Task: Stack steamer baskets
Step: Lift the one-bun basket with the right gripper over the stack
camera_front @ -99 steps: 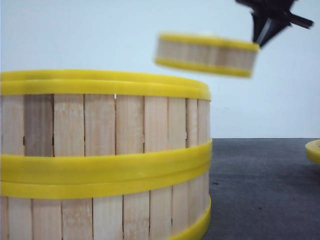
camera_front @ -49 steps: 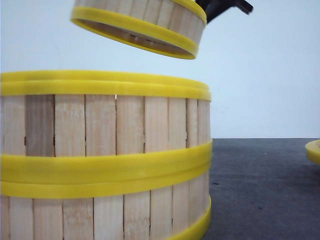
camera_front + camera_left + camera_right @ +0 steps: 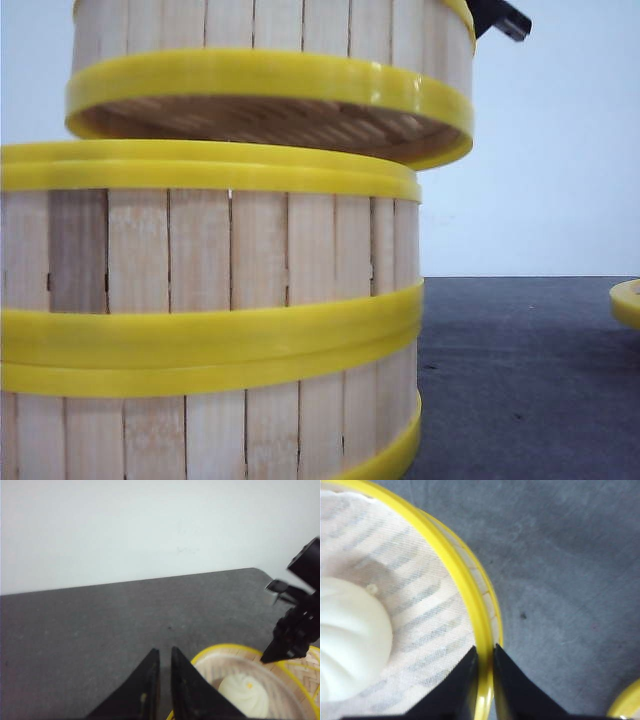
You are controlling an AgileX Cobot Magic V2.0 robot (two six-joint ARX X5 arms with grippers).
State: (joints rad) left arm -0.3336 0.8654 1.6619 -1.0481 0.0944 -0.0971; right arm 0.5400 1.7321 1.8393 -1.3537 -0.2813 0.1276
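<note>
Front view, held basket (image 3: 270, 70) just above stack (image 3: 210, 300)

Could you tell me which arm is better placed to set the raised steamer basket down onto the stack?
The right. Its gripper is clamped on the rim of the raised steamer basket, which hangs just above the stack. The left gripper is shut on nothing, beside the basket.

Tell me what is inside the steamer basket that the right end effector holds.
The held basket contains one white bun on a cloth liner. The view crops the basket's remaining interior, so more contents cannot be excluded.
</note>
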